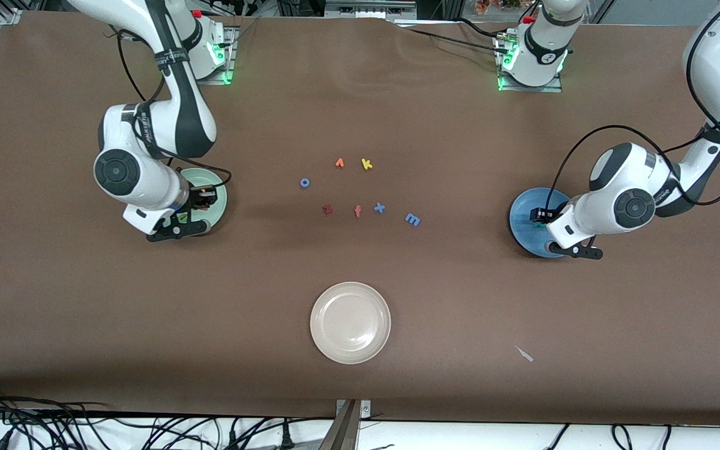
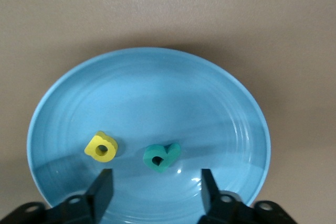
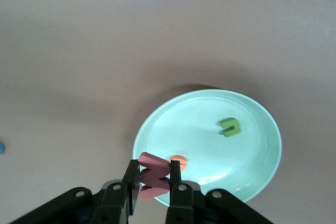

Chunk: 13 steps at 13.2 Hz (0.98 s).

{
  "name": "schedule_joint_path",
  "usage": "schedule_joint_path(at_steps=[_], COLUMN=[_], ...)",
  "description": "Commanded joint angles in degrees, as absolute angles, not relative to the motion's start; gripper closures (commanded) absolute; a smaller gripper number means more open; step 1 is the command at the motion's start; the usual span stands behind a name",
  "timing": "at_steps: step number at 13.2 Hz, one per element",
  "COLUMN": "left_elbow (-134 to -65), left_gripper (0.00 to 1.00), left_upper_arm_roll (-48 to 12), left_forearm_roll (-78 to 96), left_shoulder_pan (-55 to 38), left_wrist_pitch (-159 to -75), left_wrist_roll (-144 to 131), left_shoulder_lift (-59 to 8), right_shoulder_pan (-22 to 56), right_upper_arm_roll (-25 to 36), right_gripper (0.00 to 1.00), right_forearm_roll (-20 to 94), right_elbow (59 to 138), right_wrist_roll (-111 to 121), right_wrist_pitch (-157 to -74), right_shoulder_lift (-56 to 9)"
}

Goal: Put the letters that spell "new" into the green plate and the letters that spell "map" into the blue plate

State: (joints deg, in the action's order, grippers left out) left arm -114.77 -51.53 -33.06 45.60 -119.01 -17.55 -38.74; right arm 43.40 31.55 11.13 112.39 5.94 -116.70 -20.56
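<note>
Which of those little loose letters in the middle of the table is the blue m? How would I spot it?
Start at the blue plate under the left gripper. The loose foam letters lie mid-table, and the blue m is the one closest to that plate. Its neighbour, the blue x, shares its colour but is a cross; the m is wider and humped.

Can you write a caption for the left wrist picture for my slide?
Open left end effector over the blue plate, yellow a and teal p inside.
</note>
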Motion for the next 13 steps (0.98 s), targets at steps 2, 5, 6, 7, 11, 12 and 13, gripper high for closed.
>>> schedule_joint_path(at_steps=[2, 5, 6, 7, 11, 12, 13], left_elbow=[-114.2, -114.0, -113.6, -111.7, -109.3, -109.3, -109.3], left_gripper=[0.01, 0.01, 0.01, 0.01, 0.01, 0.01, 0.01], left_upper_arm_roll=[-56.1, -59.7, -59.7, -59.6, -56.5, -55.1, -53.5], left_forearm_roll=[-33.9, -33.8, -32.6, -31.7, -29.9, -29.9, -29.9], left_shoulder_pan=[44.9, 39.8, 36.9, 33.9, 24.0, 21.8, 19.1], left_wrist_pitch=[-118.4, -118.6, -119.2, -119.4, -123.3, -124.9, -126.9], left_wrist_roll=[-24.5, -39.8, -44.7, -48.7, -71.2, -76.8, -82.9], left_shoulder_lift=[-36.9, -37.4, -37.5, -38.1, -39.5, -40.1, -40.6], right_shoulder_pan=[43.7, 43.7, 43.7, 43.7, 43.6, 43.7, 43.6], right_upper_arm_roll=[33.7, 35.9, 35.9, 35.9, 35.9, 35.9, 35.9], right_gripper=[0.93, 0.93, 0.93, 0.93, 0.92, 0.91, 0.68], right_forearm_roll=[11.4, 11.4, 11.7, 11.7, 11.7, 11.7, 12.0], right_elbow=[116.2, 121.0, 123.5, 125.9, 131.5, 132.8, 133.2], right_wrist_roll=[8.6, 10.6, 10.7, 10.7, 10.8, 10.7, 10.7], right_wrist_pitch=[-116.7, -119.5, -121.4, -124.1, -132.6, -135.5, -136.4], right_shoulder_lift=[-19.2, -18.7, -18.5, -18.3, -19.0, -19.2, -19.3])
